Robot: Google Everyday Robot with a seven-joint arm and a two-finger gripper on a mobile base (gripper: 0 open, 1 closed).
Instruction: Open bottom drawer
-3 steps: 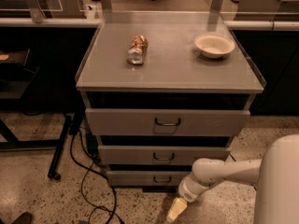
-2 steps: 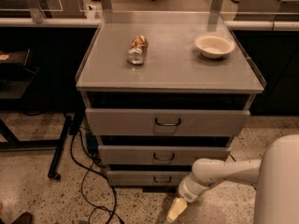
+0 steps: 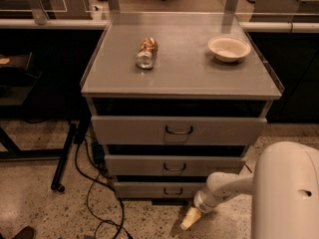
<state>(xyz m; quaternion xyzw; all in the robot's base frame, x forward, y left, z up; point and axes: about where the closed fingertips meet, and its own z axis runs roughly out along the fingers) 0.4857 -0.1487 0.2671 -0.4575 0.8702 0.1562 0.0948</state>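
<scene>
The bottom drawer is the narrowest grey front of three, low on the cabinet, with a small dark wire handle at its centre. It looks pushed in, flush with the middle drawer. My gripper hangs at the end of the white arm, near the floor, just below and right of the bottom drawer's handle. It touches nothing.
The top drawer is flush with the others. On the cabinet top lie a crushed can and a white bowl. Black cables trail on the floor at left, beside a dark stand leg.
</scene>
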